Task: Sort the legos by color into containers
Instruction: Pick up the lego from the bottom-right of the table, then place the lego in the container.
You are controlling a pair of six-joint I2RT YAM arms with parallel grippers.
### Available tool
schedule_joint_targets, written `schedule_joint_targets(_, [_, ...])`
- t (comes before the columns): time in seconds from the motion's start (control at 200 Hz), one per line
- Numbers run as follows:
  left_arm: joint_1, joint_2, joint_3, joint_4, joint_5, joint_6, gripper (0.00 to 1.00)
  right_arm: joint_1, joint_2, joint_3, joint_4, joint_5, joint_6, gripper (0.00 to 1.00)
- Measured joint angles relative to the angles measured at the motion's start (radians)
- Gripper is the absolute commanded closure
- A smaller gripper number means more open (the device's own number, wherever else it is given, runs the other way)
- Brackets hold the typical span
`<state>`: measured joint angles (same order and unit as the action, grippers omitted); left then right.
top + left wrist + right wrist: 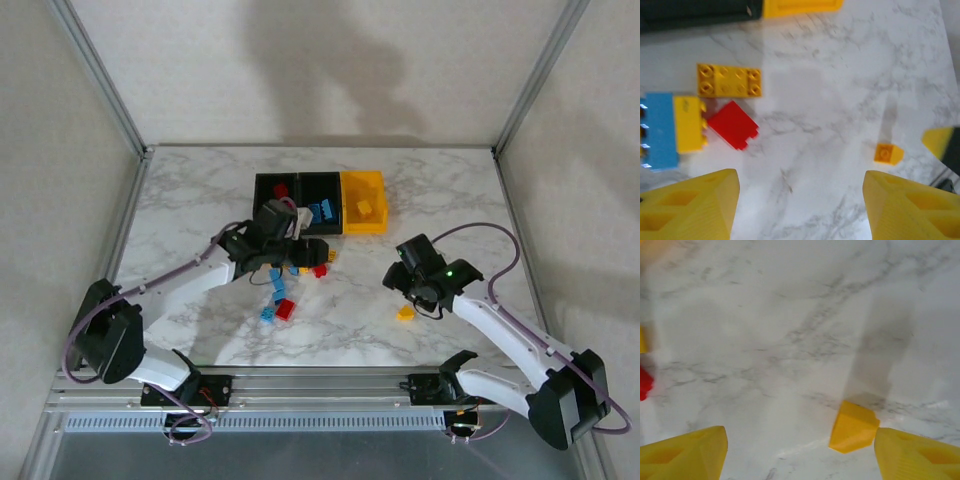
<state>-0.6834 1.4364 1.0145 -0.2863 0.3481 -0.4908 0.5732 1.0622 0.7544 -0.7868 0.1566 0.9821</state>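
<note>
- Nearest the arm bases, well short of the containers (299, 190): right gripper (800, 440), jaws spread wide, nothing clasped.
- Lone yellow brick (854, 426) lies on the marble table (790, 315), on the near side of the containers and well apart from them. It is just beside the inner face of one finger (920, 455) and off the jaw centre line. It looks tilted or wedge-shaped; I cannot tell which.
- Judged step: pick up this brick for the yellow bin (365, 226).
  - Shift sideways first so the brick sits midway between the fingers.
  - Then come straight down and close across two flat sides. A one-sided touch would likely skid a piece this light over the smooth marble.
- Farther out, loose legos (280, 305) in blue and red are scattered on the near side of the containers.
- Left gripper (800, 185) hangs close in front of the containers, jaws also wide and empty. Past its tips lie a long yellow brick (729, 81), a red brick (733, 124) touching a short yellow one, and a blue brick (660, 131).
- Farthest: the containers themselves.
  - Left black bin holds red pieces.
  - Middle black bin holds blue pieces.
  - Yellow bin holds a yellow piece.
- Writing: no brand, label or lettering legible on bricks, bins or arms.
</note>
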Motion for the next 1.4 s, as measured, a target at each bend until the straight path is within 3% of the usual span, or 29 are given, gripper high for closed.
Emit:
schedule_joint_targets(0.155, [-0.058,-0.023,-0.073,0.061,-0.002,-0.036,0.34,-0.011,0.075,-0.027,-0.011,-0.003,0.046,0.24])
schedule_joint_targets(0.416, [-0.107,-0.005,-0.087,0.093,-0.011,-0.067,0.34,-0.013,0.157,-0.102,0.036,-0.028,0.084,0.32])
schedule_joint_targets(0.486, [-0.116,0.001,-0.087,0.095,-0.011,-0.067,0.34,-0.013,0.160,-0.124,0.055,-0.036,0.087,0.38])
schedule_joint_targets(0.576, [-0.126,0.005,-0.087,0.096,-0.012,-0.067,0.34,-0.014,0.169,-0.142,0.077,-0.050,0.086,0.55])
schedule_joint_targets(0.656, [-0.129,0.007,-0.087,0.096,-0.016,-0.071,0.34,-0.015,0.178,-0.145,0.092,-0.053,0.091,0.63])
schedule_joint_targets(0.826, [-0.132,0.007,-0.087,0.103,-0.034,-0.083,0.34,-0.015,0.176,-0.132,0.092,-0.048,0.077,0.67])
schedule_joint_targets(1.141, [-0.100,-0.001,-0.101,0.136,-0.136,-0.170,0.33,-0.015,0.201,0.069,0.087,-0.026,-0.002,0.68])
schedule_joint_targets(1.402, [-0.042,-0.093,-0.105,0.132,-0.208,-0.244,0.33,-0.017,0.423,0.363,0.095,-0.005,-0.126,0.67])
